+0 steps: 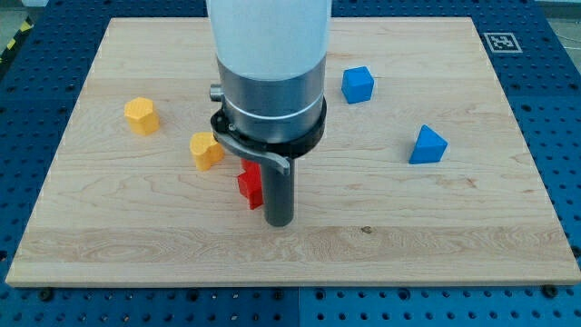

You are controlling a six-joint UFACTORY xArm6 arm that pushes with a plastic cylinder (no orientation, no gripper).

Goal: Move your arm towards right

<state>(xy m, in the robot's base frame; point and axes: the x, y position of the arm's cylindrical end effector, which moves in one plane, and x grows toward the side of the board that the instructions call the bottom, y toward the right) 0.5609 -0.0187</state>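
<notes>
Fingers are absent on this rig; my tip (279, 222) is a bare dark rod end grasping nothing, resting on the bench (454, 245). Just at its left, touching or nearly so, sits a glossy red block (250, 185). Rightward, pale wood grain runs open; the blue wedge (428, 145) and blue cube (358, 84) lie higher up. Two yellow blocks (206, 150) (141, 115) sit left.

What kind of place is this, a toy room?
More likely a robot lab: a wooden board sits on a blue table with screw holes, a printed square marker marks one corner, and my tip touches a red block.
</notes>
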